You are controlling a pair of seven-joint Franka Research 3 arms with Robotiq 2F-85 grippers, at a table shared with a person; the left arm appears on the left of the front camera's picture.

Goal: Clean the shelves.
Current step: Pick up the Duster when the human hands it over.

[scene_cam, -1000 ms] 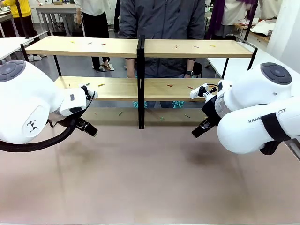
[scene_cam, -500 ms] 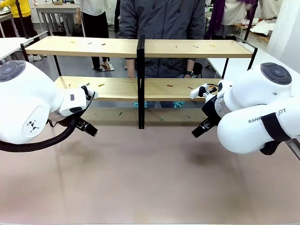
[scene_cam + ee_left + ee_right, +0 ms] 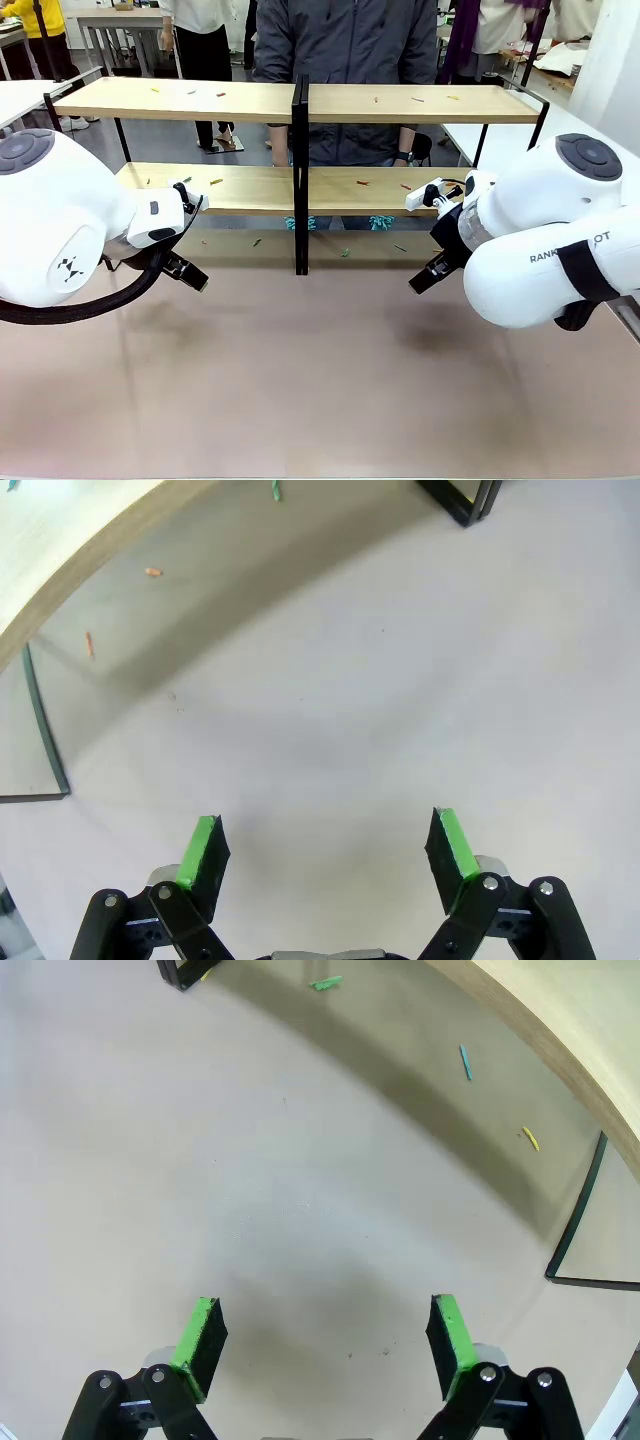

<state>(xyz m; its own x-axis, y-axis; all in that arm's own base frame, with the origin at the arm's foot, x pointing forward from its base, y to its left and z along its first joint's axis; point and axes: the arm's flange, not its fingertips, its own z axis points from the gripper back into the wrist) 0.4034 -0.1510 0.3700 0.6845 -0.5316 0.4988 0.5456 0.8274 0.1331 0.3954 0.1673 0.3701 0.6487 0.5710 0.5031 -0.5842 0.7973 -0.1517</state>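
Brown table (image 3: 320, 380), the shelves (image 3: 200, 98) along its far edge, scraps (image 3: 361, 183) on both boards; left gripper (image 3: 325, 825) and right gripper (image 3: 322, 1305) spread wide, empty.

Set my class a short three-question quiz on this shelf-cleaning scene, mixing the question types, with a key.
1. True or false: the left gripper and the right gripper are both open and empty.
2. Where do the small coloured scraps lie? A) on the upper board alone; B) on both boards of the shelves and the tabletop beneath; C) between the left gripper's fingers.
3. Who stands behind the shelves?
Key: 1 true; 2 B; 3 a person in a dark jacket.
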